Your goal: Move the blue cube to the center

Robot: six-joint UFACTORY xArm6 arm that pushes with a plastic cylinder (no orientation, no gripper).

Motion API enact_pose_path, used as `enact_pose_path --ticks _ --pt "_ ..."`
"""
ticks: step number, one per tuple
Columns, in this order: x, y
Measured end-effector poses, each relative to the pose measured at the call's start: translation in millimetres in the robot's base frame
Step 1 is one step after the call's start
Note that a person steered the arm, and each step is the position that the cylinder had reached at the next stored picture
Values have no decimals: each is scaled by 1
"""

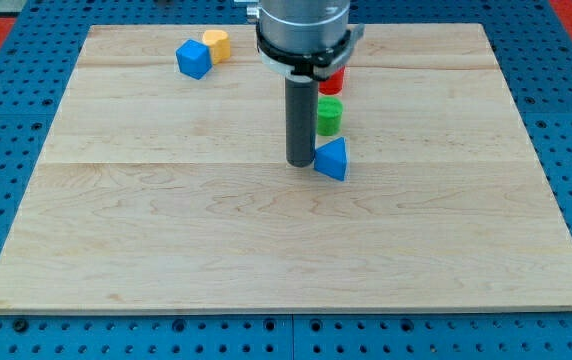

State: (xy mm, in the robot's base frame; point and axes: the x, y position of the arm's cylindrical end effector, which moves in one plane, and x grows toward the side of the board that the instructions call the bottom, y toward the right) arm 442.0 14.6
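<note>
The blue cube (pixel 193 59) sits near the view's top left on the wooden board (pixel 166 240), touching a yellow block (pixel 216 44) on its upper right. My tip (pixel 299 163) rests near the board's middle, far to the lower right of the blue cube. A blue triangular block (pixel 332 159) lies right next to my tip on its right side. The rod rises from the tip to the arm's grey head (pixel 304 30) at the view's top.
A green cylinder (pixel 329 116) stands just above the blue triangular block. A red block (pixel 333 80) sits above the green one, partly hidden by the arm's head. Blue perforated table (pixel 6 330) surrounds the board.
</note>
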Motion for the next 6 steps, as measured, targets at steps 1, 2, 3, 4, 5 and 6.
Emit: enact_pose_path --ticks 1,2,3,4,5,6 --pt "-3 -49" --pt "-36 -92" --pt "-86 -108" --pt "-134 -74" --pt "-201 -57" --pt "-245 -86"
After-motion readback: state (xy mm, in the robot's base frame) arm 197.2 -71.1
